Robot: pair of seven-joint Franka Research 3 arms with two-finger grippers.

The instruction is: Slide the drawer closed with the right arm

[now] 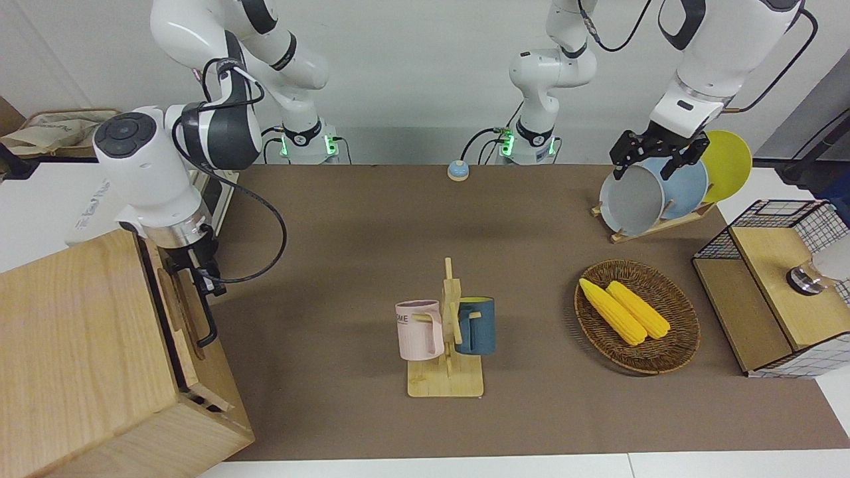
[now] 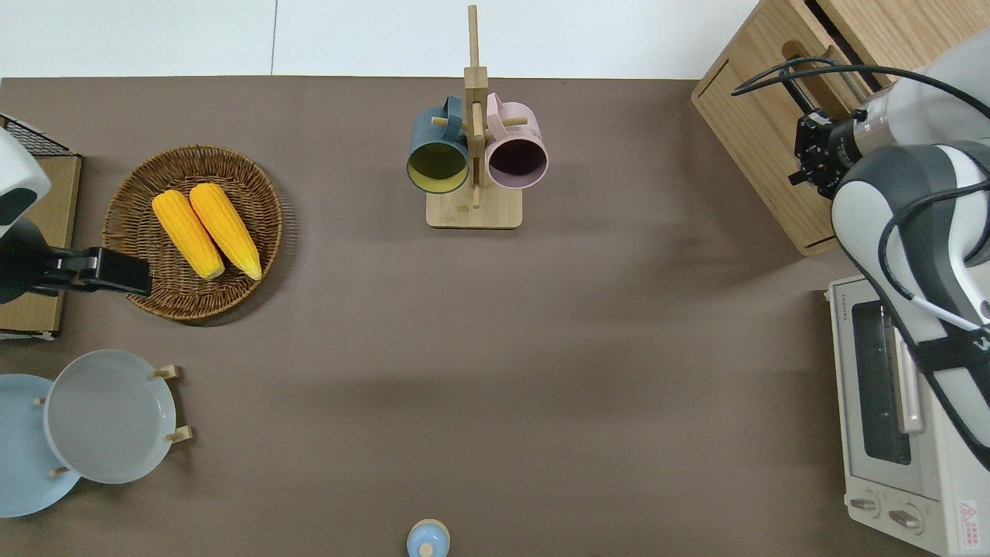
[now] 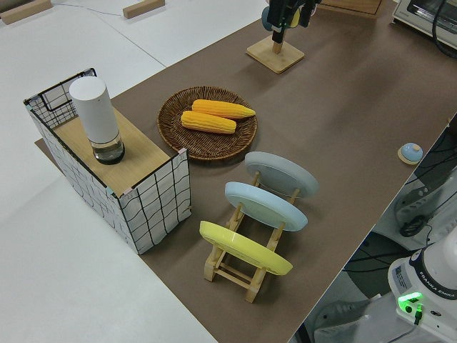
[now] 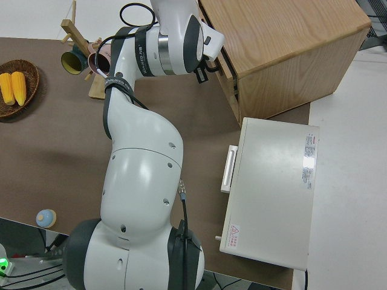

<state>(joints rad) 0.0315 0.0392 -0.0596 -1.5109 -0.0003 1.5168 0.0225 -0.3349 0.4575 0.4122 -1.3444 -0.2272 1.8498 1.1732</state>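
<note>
We see the right gripper (image 1: 199,272) at the front of the pale wooden cabinet (image 1: 73,345), which stands at nine o'clock on the bench (image 1: 345,226) in the front view. The gripper sits by the black loop handle (image 1: 204,318) of the drawer (image 1: 174,312), whose front panel stands slightly proud of the cabinet. We cannot tell how the jaws stand. The left arm is parked.

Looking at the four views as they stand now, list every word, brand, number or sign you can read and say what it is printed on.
"ME": end of a word on the pink mug; the rest is hidden.
"FRANKA EMIKA": on an arm base in the left side view.
"TOSHIBA": small print on the toaster oven, only just legible.
Red warning triangle sticker on the toaster oven; its text is too small to read.
</note>
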